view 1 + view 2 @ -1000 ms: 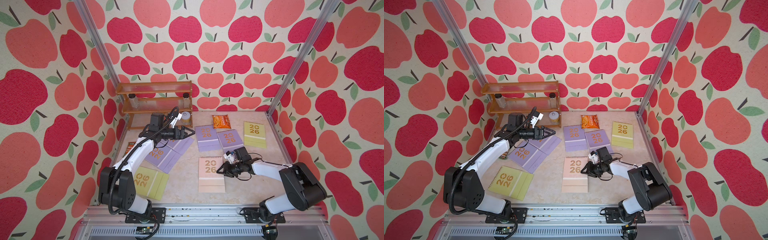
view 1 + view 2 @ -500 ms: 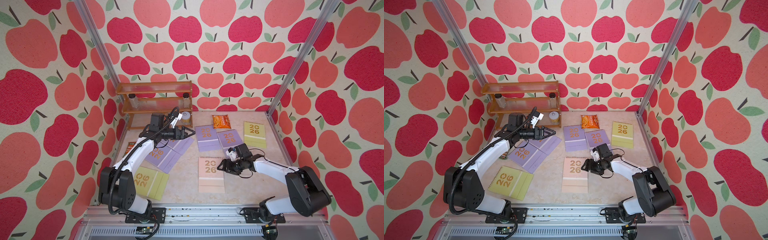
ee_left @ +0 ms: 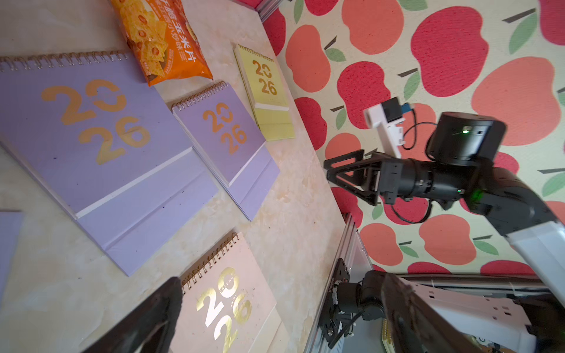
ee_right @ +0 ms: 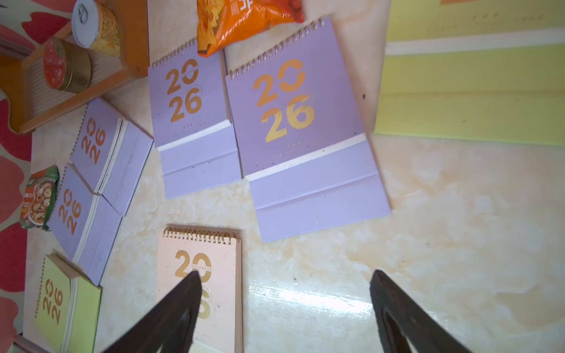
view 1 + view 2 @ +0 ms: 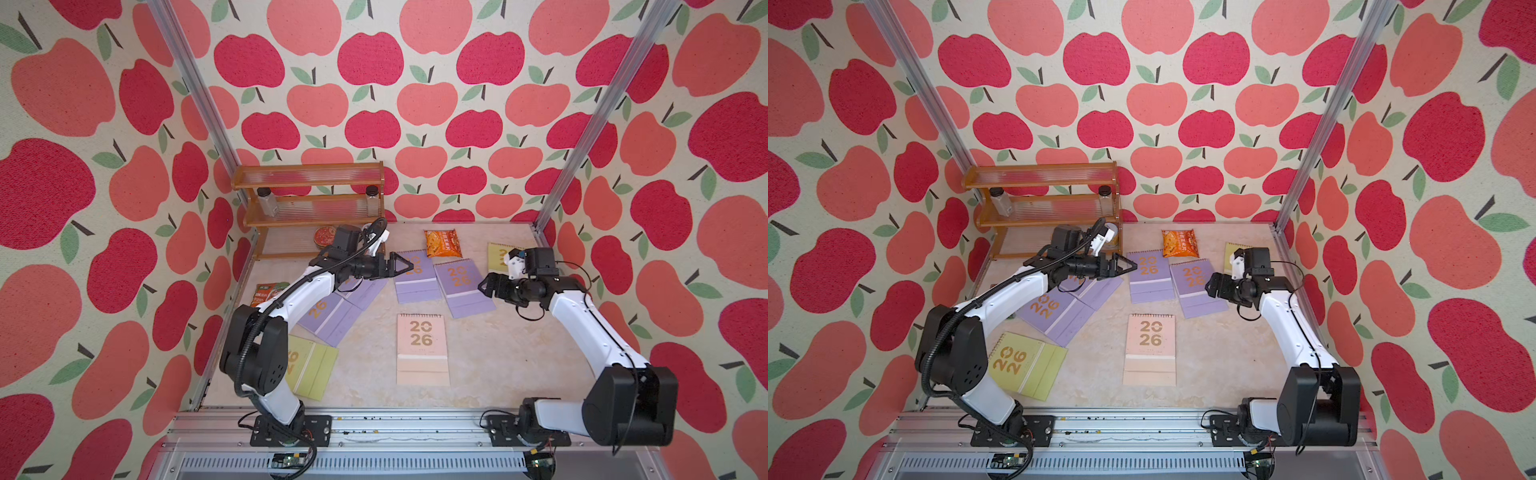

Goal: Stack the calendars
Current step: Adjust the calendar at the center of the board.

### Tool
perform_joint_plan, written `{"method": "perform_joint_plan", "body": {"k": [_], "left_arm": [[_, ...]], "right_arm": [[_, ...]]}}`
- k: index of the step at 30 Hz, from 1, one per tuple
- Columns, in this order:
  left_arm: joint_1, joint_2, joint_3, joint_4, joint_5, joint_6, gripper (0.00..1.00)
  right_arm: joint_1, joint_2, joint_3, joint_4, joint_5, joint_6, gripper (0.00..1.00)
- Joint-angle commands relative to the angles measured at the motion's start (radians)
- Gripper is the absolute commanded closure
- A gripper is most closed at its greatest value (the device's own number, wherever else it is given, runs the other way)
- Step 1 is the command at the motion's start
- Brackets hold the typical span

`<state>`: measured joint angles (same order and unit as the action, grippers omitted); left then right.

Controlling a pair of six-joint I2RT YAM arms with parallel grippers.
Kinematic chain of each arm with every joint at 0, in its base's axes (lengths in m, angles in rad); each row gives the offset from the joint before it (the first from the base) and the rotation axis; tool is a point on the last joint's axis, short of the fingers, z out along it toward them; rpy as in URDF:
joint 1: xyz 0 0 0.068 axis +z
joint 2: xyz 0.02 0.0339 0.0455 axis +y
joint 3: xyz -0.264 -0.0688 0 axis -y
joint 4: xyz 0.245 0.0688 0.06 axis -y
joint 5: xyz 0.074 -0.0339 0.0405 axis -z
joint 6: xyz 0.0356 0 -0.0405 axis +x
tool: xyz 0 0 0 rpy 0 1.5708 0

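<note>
Seven calendars (image 5: 1196, 291) lie flat and mostly apart on the bench (image 5: 490, 365). From the left: a yellow-green calendar (image 5: 313, 368) at 8 o'clock; two overlapping lavender calendars (image 5: 332, 320) at 9 o'clock; the left claw (image 5: 409, 266), spread and empty, above a lavender pair (image 5: 417, 286) at 12 o'clock; a peach calendar (image 5: 422, 349) near the centre; the right claw (image 5: 482, 286), spread and empty; a second yellow-green calendar (image 5: 496, 259) at 2 o'clock.

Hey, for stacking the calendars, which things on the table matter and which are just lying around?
For the job: four purple calendars, two yellow-green calendars, peach calendar.
Just lying about: orange snack packet, green snack packet, wooden shelf, two jars, red tin.
</note>
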<state>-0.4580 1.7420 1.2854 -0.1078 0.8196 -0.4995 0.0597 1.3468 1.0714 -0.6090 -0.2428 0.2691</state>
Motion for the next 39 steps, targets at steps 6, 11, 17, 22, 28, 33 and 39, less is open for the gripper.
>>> {"method": "perform_joint_plan", "body": {"k": [6, 11, 17, 22, 28, 33, 39], "left_arm": [[-0.155, 0.32, 0.256, 0.138, -0.152, -0.182, 0.0], [-0.214, 0.501, 0.522, 0.128, -0.137, -0.2, 0.01], [-0.231, 0.757, 0.883, 0.125, -0.119, -0.268, 0.01], [-0.252, 1.077, 1.336, 0.096, -0.11, -0.386, 0.0], [-0.275, 1.245, 1.471, 0.255, -0.241, -0.541, 0.01], [-0.3, 1.228, 1.443, 0.245, -0.318, -0.491, 0.01], [-0.312, 1.211, 1.442, 0.221, -0.334, -0.478, 0.01]], "right_arm": [[-0.177, 0.233, 0.193, -0.029, 0.037, -0.101, 0.11], [-0.274, 0.371, 0.278, -0.002, 0.009, -0.085, 0.11], [-0.319, 0.466, 0.343, 0.048, 0.037, -0.071, 0.11], [-0.336, 0.531, 0.353, 0.139, 0.045, -0.041, 0.11], [-0.342, 0.638, 0.411, 0.199, 0.055, -0.03, 0.11], [-0.342, 0.715, 0.459, 0.211, 0.053, -0.024, 0.11], [-0.34, 0.781, 0.51, 0.208, 0.025, -0.018, 0.11]]}}
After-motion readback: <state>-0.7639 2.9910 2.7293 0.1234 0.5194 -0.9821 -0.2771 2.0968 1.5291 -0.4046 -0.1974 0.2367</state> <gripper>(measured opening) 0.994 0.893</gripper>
